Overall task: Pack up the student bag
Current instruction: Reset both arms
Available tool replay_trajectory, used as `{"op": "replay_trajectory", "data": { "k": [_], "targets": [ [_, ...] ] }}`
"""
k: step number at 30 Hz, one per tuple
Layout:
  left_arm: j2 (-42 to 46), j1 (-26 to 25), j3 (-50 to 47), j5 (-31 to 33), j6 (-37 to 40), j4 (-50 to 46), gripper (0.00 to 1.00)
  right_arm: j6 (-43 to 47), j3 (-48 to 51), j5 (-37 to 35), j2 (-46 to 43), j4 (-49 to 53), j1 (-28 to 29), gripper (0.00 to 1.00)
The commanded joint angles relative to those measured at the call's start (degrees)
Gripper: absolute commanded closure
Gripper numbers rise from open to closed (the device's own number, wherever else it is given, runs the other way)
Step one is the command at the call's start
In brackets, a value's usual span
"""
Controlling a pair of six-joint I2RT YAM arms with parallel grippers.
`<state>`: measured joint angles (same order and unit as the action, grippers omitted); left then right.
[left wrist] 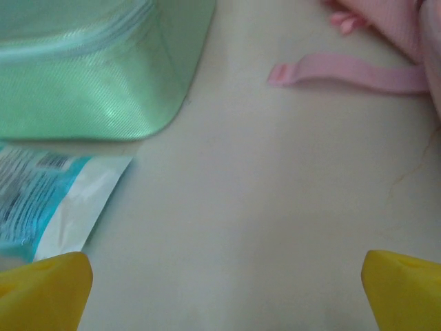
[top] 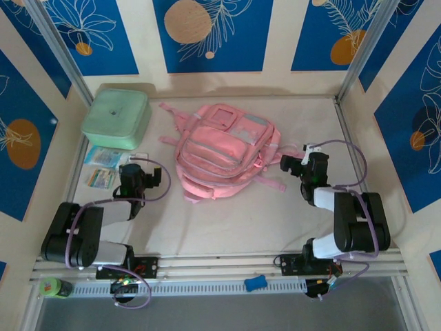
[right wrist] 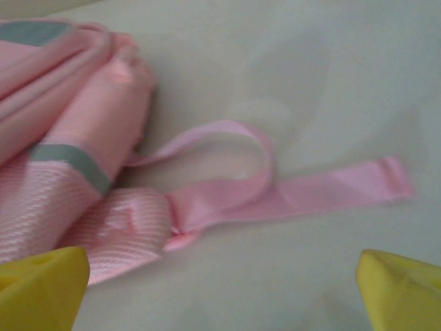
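The student bag [top: 224, 148], frame centre, looks soft, light, floppy; grab its strap [right wrist: 331, 189]. Left gripper [left wrist: 220, 293] and right gripper [right wrist: 220, 293] gape empty

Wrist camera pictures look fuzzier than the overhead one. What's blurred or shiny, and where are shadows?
Left wrist view: the mint-green fabric box shows a bright sheen on its wall, and the blue-and-white plastic packet is blurred. Right wrist view: the soft pink fabric backpack and its flat pink strap look soft-edged, with a dim shadow beside the bag. Top external view: sharper, evenly lit.
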<state>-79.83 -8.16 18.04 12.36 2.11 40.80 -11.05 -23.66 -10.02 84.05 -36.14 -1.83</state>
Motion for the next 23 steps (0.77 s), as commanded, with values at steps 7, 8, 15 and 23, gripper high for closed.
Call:
{"op": "replay_trajectory", "data": {
  "k": [7, 8, 15, 23],
  "targets": [
    [-9.97, 4.83, 4.16, -11.59, 0.40, 12.22, 0.01, 5.12, -0.28, 4.35, 3.14, -9.82, 2.04, 0.01],
    [-9.68, 5.09, 3.84, -11.80, 0.06, 12.00, 0.01, 5.14, 0.07, 4.26, 3.18, -10.42, 2.10, 0.01],
    [-9.73, 5.00, 3.42, -11.56, 0.18, 12.84, 0.01, 5.16, -0.27, 4.66, 3.22, -9.84, 2.00, 0.01],
    [-9.73, 5.00, 3.49, -11.57, 0.16, 12.90, 0.01, 5.14, -0.19, 5.19, 3.16, -9.92, 1.82, 0.01]
  ]
}}
